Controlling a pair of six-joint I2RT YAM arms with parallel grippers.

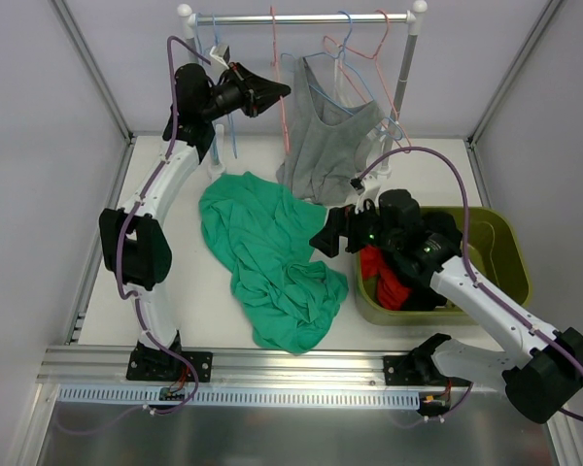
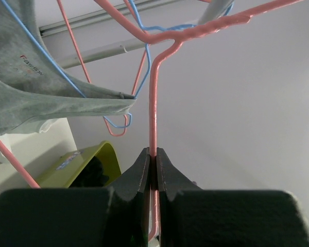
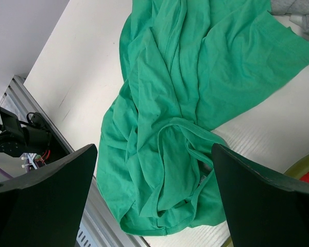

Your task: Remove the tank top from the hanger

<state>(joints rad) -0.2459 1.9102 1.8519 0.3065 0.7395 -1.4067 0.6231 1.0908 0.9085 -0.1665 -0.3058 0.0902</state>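
Observation:
A grey tank top hangs on a blue wire hanger on the white rail at the back. In the left wrist view the tank top and its blue hanger are at the upper left. My left gripper is shut on a shoulder wire of an empty pink hanger, just left of the tank top; the wire runs up between the closed jaws. My right gripper is open and empty above a green garment lying crumpled on the table.
An olive-green bin holding red and black clothes stands at the right, under my right arm. More empty hangers, a blue one and a pink one, hang on the rail. The green garment covers the table's middle.

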